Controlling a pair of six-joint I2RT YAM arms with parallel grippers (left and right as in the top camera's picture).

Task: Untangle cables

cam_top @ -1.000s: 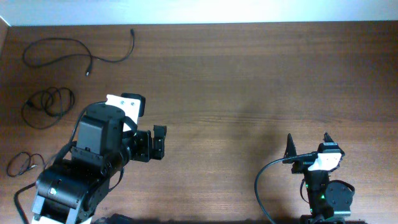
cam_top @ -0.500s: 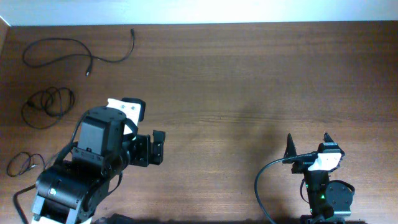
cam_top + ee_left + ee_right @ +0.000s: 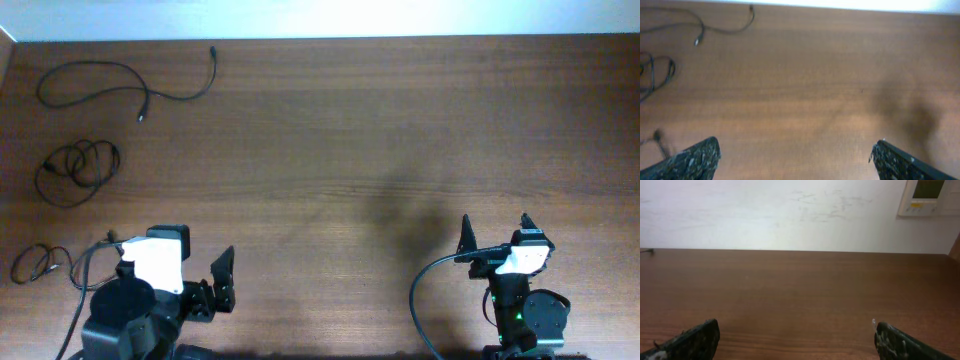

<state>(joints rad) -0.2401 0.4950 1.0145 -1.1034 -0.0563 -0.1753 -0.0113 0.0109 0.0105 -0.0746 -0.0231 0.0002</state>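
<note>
Overhead view showed the three cords lying apart, none crossing. We took the coil (image 3: 75,170) as ref. The long cord (image 3: 120,85) lay beyond it toward the far edge of the table (image 3: 400,120), and the small loop (image 3: 35,263) lay on its near side. Neither touched it. The left gripper (image 3: 218,285) sat on the coil's near side & off to its right, jaws spread wide w/ nothing btwn them. Its wrist view agreed: only bare wood there. The right gripper (image 3: 495,225) was well apart from the coil, far to its right, also released & empty.

We judged the coil prob. the next target, as only its turns lapped over each other. Risks as we saw them:
- Thin cord flat on wood: fingers could shut above it & miss, or scrape the table if driven too low.
- Pinching several turns at once would lift the whole coil & cinch it tighter.
- Dragging the coil nearward could lay it over the small loop; dragging it away could meet the long cord, i.e. a re-tangle.
- The thick arm cable (image 3: 85,275) ran just beside the small loop, so a swing of the left arm might sweep that loop along.
</note>
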